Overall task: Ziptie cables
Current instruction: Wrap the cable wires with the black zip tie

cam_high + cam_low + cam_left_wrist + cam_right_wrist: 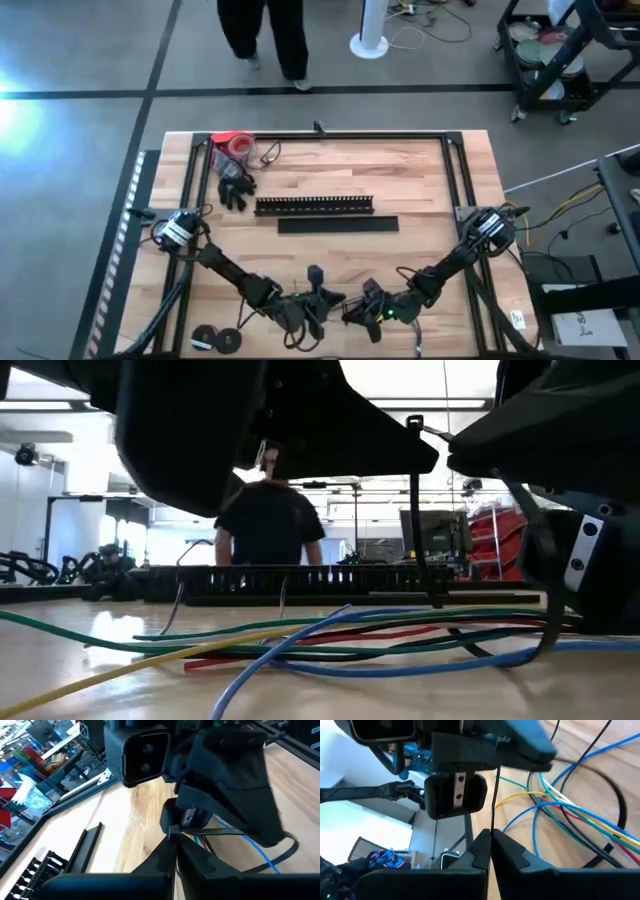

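The cables (570,812) are loose blue, green, yellow, red and white wires lying on the wooden table near its front edge (330,635). A thin black zip tie (493,795) loops around them (621,815). In the low view its strap stands upright (415,510). My left gripper (322,298) and my right gripper (358,305) meet tip to tip just above the wires, each shut on the zip tie. My left gripper (172,842) pinches the zip tie at a small blocky part of the strap (173,830) between its two fingertips. From there the strap runs off and curves down around the wires (292,847). My right gripper (491,837) pinches the thin strap (492,827) between its two fingertips, which point along it. The strap runs straight from them to the left gripper's tips (496,742) and looks taut, lifted clear of the table.
A long slotted black bar (315,205) and a flat black strip (338,225) lie mid-table, behind the grippers. A red roll (235,145) and a black glove (235,188) sit far left, and tape rolls (215,338) sit near left. A person (265,35) stands beyond the far edge.
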### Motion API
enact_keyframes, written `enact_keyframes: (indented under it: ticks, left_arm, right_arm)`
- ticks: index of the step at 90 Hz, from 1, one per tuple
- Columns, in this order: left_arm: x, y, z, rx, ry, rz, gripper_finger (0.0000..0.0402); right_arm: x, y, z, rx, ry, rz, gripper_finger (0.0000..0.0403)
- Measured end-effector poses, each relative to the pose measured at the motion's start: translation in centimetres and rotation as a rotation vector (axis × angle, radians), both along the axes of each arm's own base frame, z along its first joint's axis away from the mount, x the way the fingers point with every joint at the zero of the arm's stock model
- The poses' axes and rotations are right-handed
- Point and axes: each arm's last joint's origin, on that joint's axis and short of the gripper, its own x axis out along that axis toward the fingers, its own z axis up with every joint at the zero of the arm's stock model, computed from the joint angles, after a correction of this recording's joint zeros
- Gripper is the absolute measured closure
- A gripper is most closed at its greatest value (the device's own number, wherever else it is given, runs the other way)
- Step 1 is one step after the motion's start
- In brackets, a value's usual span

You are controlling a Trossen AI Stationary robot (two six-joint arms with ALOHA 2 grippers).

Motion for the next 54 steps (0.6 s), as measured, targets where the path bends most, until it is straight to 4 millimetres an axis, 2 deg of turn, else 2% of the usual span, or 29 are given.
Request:
enact_keyframes:
  ticks: [54]
  left_arm:
    - [-0.12,-0.08,0.04,-0.002,-0.01,0.03,0.0402]
  right_arm:
    - [0.15,0.1,0.23,-0.014,-0.018,-0.003,0.0403]
